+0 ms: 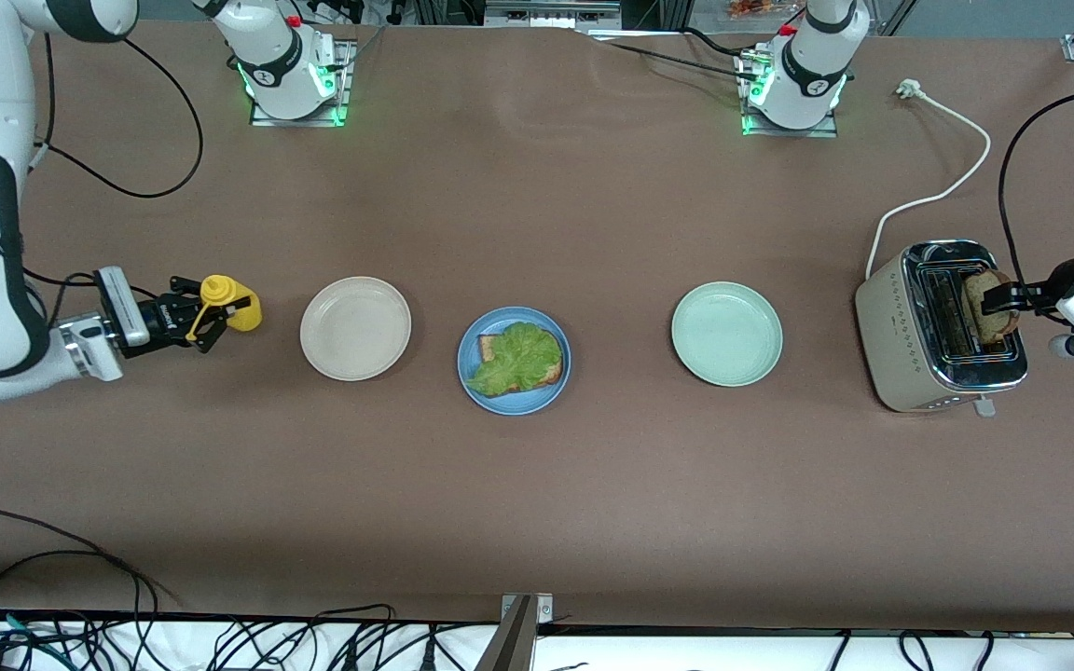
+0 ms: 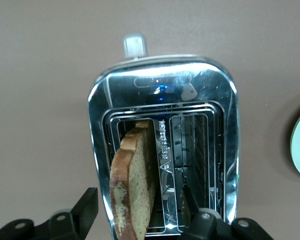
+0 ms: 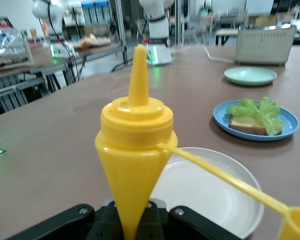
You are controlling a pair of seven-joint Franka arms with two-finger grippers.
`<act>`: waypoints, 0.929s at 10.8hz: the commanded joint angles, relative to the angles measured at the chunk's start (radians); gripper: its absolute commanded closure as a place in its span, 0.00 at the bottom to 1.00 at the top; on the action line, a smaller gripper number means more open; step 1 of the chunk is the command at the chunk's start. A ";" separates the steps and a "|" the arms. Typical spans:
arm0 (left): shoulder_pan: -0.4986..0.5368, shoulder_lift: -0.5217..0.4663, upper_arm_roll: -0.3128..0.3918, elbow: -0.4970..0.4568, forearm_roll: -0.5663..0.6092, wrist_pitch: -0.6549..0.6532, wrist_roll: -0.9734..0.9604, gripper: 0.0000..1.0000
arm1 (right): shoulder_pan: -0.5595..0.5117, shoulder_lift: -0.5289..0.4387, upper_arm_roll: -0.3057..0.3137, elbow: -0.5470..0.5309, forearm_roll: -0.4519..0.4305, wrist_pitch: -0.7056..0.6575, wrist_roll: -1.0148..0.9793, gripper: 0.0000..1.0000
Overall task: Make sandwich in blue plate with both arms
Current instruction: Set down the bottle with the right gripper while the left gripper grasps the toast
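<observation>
1. A yellow squeeze bottle (image 1: 231, 308) is gripped by the clenched right gripper (image 1: 190, 321) beside the beige plate (image 1: 355, 328).
2. A bread slice (image 1: 989, 303) standing in the toaster (image 1: 910, 359) is straddled by the left gripper (image 1: 1003, 298), jaws parted.
3. Bread topped with lettuce (image 1: 518, 357) is seen on the blue plate (image 1: 509, 403), between the beige plate and the green plate (image 1: 726, 334).

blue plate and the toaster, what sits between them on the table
The pale green plate, empty, lies between the blue plate and the toaster; the front view shows it.
</observation>
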 commanded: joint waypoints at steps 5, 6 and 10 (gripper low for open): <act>0.004 0.019 0.028 -0.045 -0.033 0.033 0.027 0.53 | -0.043 0.191 0.017 0.022 0.102 -0.046 -0.086 0.95; 0.004 0.019 0.026 -0.042 -0.030 0.033 0.027 0.72 | -0.043 0.192 0.017 0.023 0.104 -0.037 -0.086 0.95; 0.003 0.007 0.025 -0.024 -0.018 0.031 0.028 1.00 | -0.059 0.192 0.011 0.038 0.119 0.006 -0.066 0.88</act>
